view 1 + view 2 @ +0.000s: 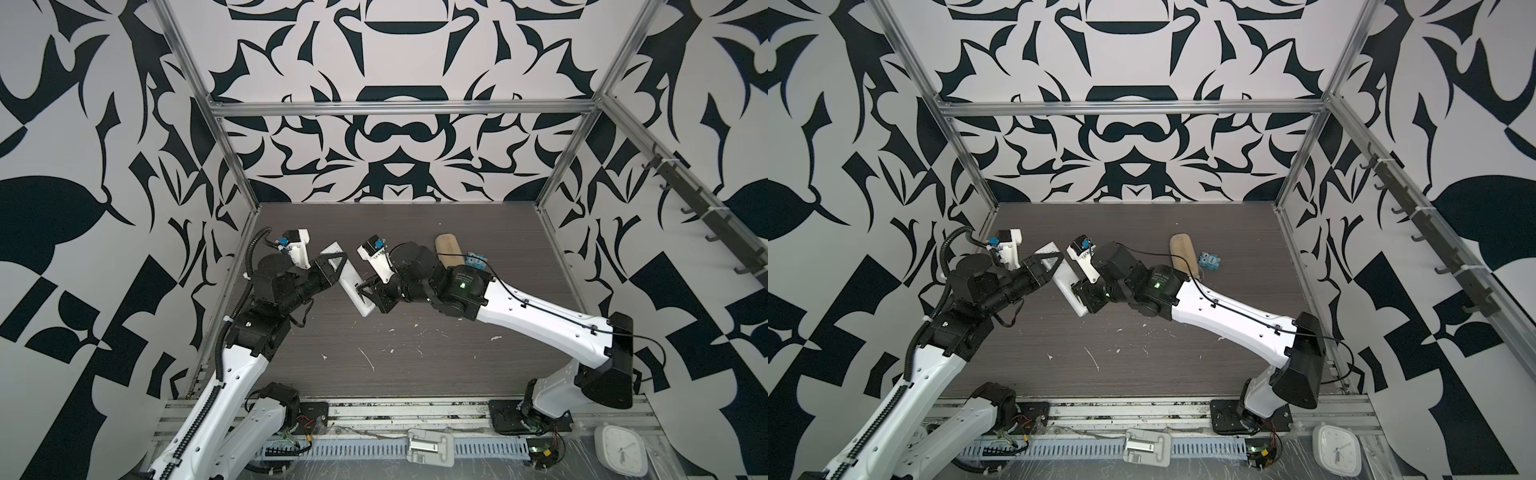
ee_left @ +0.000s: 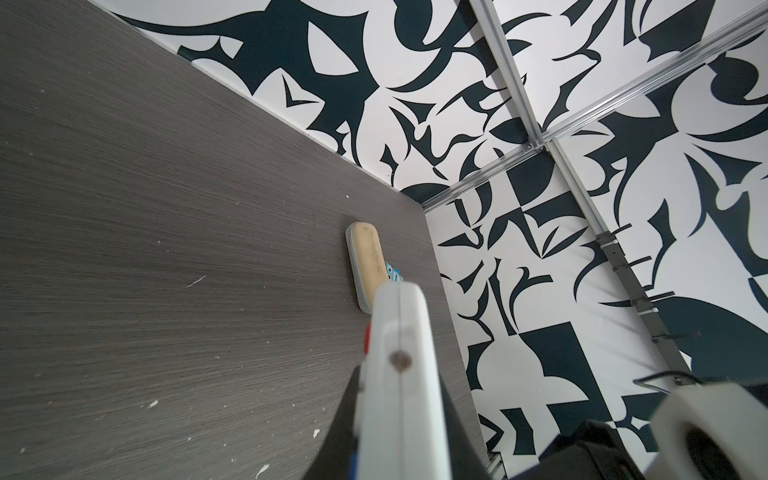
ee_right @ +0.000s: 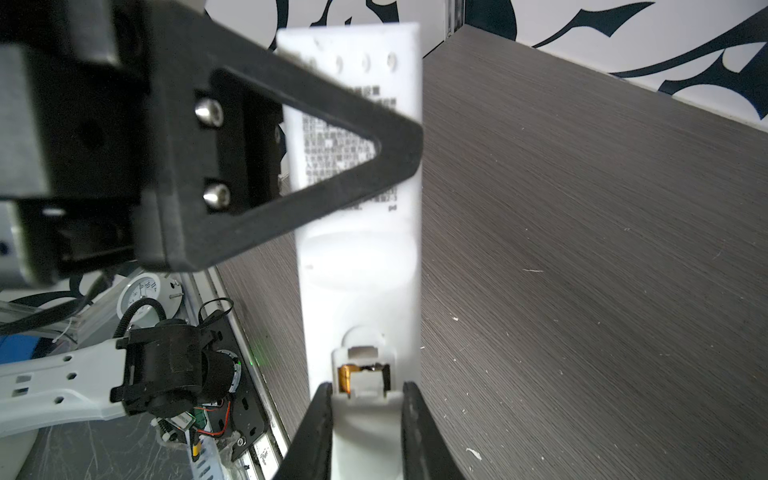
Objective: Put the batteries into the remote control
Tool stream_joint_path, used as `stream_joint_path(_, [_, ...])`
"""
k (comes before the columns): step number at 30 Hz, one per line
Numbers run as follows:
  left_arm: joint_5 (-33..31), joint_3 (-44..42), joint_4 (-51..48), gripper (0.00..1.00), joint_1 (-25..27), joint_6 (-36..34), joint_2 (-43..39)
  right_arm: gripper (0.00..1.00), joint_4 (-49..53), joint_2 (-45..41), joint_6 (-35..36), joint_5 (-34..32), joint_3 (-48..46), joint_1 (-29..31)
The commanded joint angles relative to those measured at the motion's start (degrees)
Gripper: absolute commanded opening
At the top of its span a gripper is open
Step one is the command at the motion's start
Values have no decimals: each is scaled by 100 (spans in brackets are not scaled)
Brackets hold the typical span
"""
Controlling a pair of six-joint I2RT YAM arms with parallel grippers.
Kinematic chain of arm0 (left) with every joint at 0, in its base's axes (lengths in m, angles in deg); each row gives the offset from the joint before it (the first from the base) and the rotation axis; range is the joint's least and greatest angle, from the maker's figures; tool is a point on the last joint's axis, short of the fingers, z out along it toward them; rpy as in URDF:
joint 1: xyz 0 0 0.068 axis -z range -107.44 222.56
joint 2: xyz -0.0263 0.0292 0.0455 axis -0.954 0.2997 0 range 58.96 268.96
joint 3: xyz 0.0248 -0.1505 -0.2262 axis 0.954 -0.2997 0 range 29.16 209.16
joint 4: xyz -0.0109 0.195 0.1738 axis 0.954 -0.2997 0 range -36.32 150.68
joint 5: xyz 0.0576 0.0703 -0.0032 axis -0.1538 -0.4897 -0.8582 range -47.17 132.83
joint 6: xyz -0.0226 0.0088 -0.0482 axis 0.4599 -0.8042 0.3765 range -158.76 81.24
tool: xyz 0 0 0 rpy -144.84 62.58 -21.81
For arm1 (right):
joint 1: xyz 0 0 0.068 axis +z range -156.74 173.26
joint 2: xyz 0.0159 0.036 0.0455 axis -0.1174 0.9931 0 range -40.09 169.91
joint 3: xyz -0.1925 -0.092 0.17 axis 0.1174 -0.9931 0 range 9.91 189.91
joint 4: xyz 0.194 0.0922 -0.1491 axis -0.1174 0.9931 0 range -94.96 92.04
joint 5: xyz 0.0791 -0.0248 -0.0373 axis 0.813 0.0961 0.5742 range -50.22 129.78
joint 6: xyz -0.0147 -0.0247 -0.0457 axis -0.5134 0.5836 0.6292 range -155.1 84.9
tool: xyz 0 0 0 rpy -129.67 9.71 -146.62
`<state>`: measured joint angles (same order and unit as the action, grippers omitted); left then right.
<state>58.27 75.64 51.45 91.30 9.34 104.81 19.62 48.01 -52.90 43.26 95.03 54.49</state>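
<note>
Both arms have the remote control up off the desk, toward its far left side, with its back face showing. The left gripper has its jaws closed flat on the far end. The right gripper has its jaws pinched on what looks to me like the small white cover, sitting partway over the battery bay at the near end. Something gold and dark shows in the gap, though I can't tell whether that's the batteries or only a contact. What worries me is the push: if the cover goes in crooked it could jam, or ride up over a cell sitting proud. Press too hard and the remote may pivot or slide in the left jaws, and anything loose inside could drop out.
</note>
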Motion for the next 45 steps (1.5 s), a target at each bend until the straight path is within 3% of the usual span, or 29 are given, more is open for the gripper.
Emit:
stream_joint_path(1, [54,147,416,0,-27,200,-102,24,163,-80,36,12,-57,99])
stream_joint_path(5, [68,142,407,0,-23,199,-87,35,90,-141,31,-51,-102,101])
stream_joint_path(8, [82,140,397,0,-21,200,-85,50,104,-161,22,-144,-100,108])
stream_joint_path(22, [287,174,266,0,-20,53,-92,70,296,-365,-19,-279,55,106])
stream_joint_path(33, [502,204,132,0,-25,-47,-120,70,619,-709,231,-792,331,106])
stream_joint_path(45, [1247,245,308,0,-20,-13,-189,68,644,-670,172,-858,298,108])
